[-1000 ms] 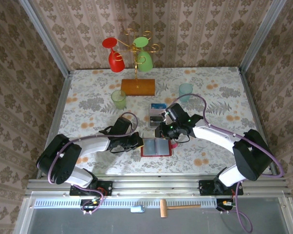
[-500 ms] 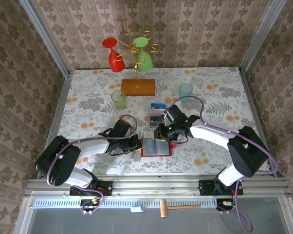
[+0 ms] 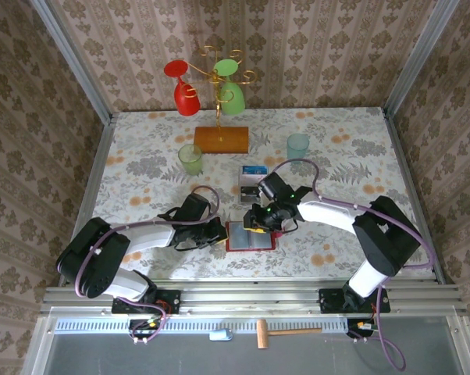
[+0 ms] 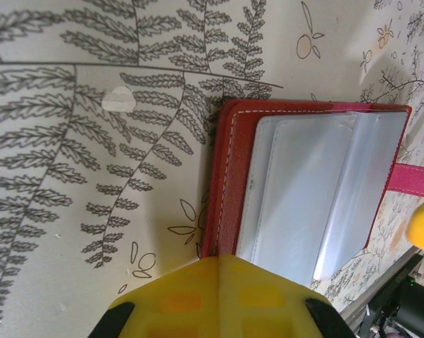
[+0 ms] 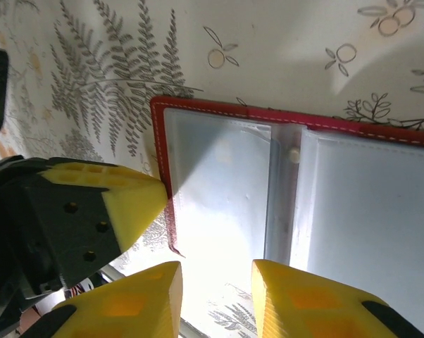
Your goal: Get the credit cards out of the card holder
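Observation:
The red card holder [image 3: 251,237] lies open on the table in front of the arms, its greyish pockets [image 5: 226,190] facing up and its red closing tab [image 4: 416,179] sticking out at one side. My left gripper [image 4: 222,259] is shut, its joined yellow tip pressing on the holder's red left edge [image 4: 222,197]. My right gripper [image 5: 215,278] hovers open just above the left pocket, with nothing between its fingers. A blue-and-white credit card [image 3: 254,169] and a darker card [image 3: 249,187] lie on the table just behind the holder.
At the back, a wooden stand [image 3: 221,139] carries a red and a green glass. A green cup [image 3: 190,159] stands left of the cards, a teal cup [image 3: 298,145] right of them. A small hammer [image 3: 274,333] lies below the table's front rail.
My right gripper has moved down and slightly nearer, over the holder, and its jaws have spread wider. The left gripper has stayed pressed on the holder's edge.

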You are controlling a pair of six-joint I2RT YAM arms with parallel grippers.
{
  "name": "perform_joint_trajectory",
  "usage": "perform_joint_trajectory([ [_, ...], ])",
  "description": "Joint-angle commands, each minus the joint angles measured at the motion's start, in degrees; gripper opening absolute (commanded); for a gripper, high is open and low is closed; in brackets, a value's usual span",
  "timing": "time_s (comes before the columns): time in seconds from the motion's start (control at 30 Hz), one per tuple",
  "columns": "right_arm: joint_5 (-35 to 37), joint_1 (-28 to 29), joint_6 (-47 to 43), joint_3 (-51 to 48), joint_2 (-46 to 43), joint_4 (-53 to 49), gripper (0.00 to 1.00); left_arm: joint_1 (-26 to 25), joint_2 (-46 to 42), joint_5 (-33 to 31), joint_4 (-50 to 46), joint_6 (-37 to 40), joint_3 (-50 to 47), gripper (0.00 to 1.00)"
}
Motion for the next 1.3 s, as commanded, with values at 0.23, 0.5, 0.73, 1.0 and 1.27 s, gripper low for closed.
perform_joint_trajectory([
  [0.23, -2.9, 1.6, 2.9, 1.6, 3.9, 3.3, 0.35, -0.1, -0.3, -0.9, 0.2, -0.7, -1.1, 0.0],
  [0.5, -4.1, 2.3, 3.4, 2.8, 6.2, 4.4, 0.36, -0.2, 0.0, -1.2, 0.1, -0.4, -0.9, 0.0],
  [0.73, -4.1, 2.7, 3.2, 3.1, 7.2, 4.0, 0.38, -0.2, 0.2, -1.7, -0.2, -0.3, -0.9, 0.0],
  [1.0, -4.3, 2.8, 3.0, 3.3, 8.2, 4.0, 0.4, -0.1, -0.1, -1.8, -0.7, 0.0, -0.9, 0.0],
  [1.27, -3.3, 3.0, 2.8, 3.7, 8.8, 2.6, 0.42, 0.0, -0.3, -1.9, -0.9, 0.1, -1.0, 0.0],
])
